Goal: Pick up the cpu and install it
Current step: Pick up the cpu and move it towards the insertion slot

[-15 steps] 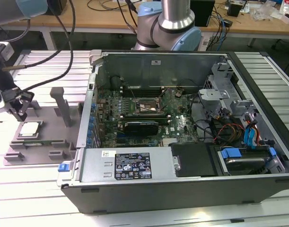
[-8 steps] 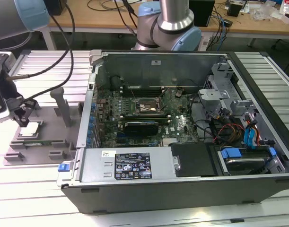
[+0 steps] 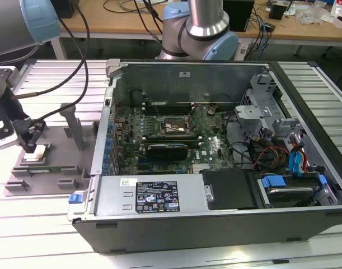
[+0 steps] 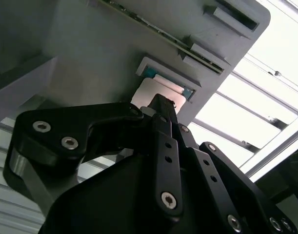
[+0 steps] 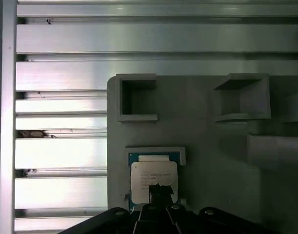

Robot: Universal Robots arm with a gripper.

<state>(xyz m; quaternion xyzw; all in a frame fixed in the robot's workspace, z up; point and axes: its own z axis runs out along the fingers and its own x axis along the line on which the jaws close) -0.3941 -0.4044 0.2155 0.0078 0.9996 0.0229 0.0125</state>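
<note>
Slatted aluminium table [image 3: 53, 75] carries an open computer case [image 3: 187, 230] and, at the exterior view's left, a grey tray [image 3: 59, 137]. The gripper [image 5: 160, 191] hangs low over the tray with its jaws pressed together. The cpu [image 5: 153, 173] lies flat in a square tray pocket, silvery face up, directly beneath the tips; whether they touch cannot be told.

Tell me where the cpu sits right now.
The cpu lies in its recess on the grey tray at the exterior view's left, outside the computer case, right under the gripper.
</note>
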